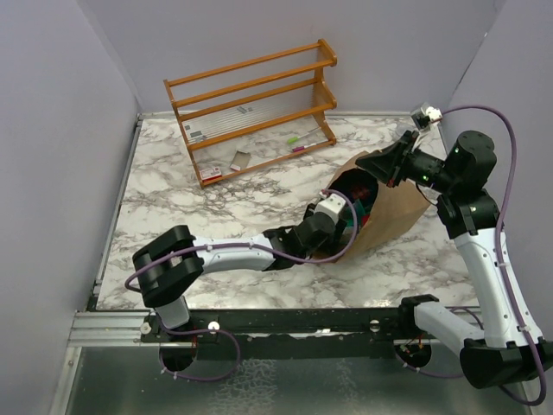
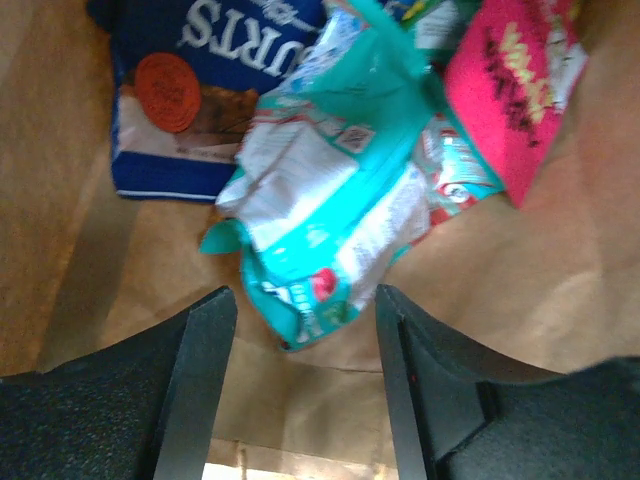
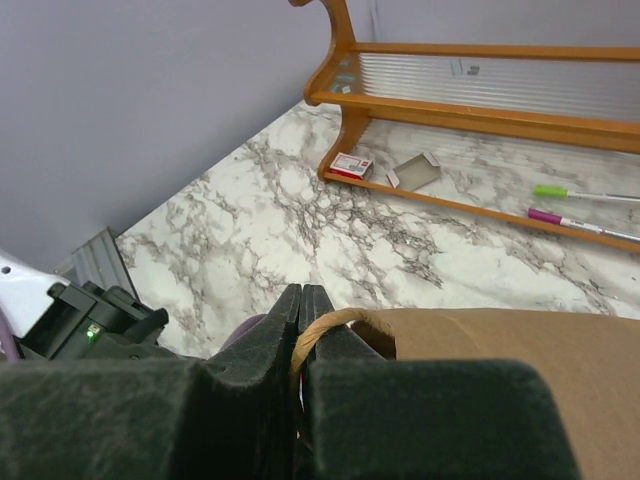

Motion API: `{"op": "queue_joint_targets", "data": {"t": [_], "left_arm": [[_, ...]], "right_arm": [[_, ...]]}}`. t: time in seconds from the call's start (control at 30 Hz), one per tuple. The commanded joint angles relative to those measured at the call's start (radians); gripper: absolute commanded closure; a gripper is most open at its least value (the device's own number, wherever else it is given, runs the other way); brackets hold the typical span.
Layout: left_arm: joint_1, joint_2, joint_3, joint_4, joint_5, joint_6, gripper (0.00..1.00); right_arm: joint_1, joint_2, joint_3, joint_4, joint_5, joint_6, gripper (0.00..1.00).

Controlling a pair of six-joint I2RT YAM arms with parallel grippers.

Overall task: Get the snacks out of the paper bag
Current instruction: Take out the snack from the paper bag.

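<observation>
Packet, teal, btwn L gripper jaws, in bag

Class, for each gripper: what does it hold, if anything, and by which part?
Right gripper pinches the paper bag by the rim of its mouth; left gripper holds nothing.

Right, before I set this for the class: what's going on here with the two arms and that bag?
The paper bag lies on its side on the table. The right arm has its jaws shut on the bag's rim at the mouth. The left arm reaches inside, jaws open on either side of a teal packet but not gripping it. A blue packet and a pink packet lie deeper in.
</observation>
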Motion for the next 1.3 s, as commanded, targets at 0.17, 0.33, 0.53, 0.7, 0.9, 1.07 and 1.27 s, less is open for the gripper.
{"op": "queue_joint_targets", "data": {"t": [0.17, 0.33, 0.53, 0.7, 0.9, 1.07, 1.27], "left_arm": [[0.001, 0.107, 0.069, -0.049, -0.093, 0.011, 0.43], [0.001, 0.155, 0.097, -0.026, 0.013, 0.001, 0.49], [0.002, 0.135, 0.106, -0.040, 0.018, 0.028, 0.83], [0.001, 0.040, 0.098, -0.076, 0.017, 0.057, 1.00], [0.002, -0.172, 0.022, -0.068, 0.007, 0.094, 1.00], [0.002, -0.347, -0.022, -0.100, 0.024, 0.112, 1.00], [0.002, -0.547, -0.092, -0.131, 0.004, 0.159, 1.00]], "right_arm": [[0.002, -0.027, 0.010, 0.045, 0.016, -0.005, 0.98], [0.002, -0.017, 0.014, 0.045, 0.018, -0.006, 0.98], [0.002, -0.015, 0.012, 0.042, 0.029, -0.007, 0.98], [0.002, -0.018, 0.009, 0.030, 0.053, -0.024, 0.98], [0.002, -0.032, -0.010, 0.025, 0.110, -0.035, 0.98], [0.002, -0.051, -0.032, 0.032, 0.147, -0.028, 0.98], [0.002, -0.078, -0.053, 0.042, 0.233, -0.012, 0.98]]}}
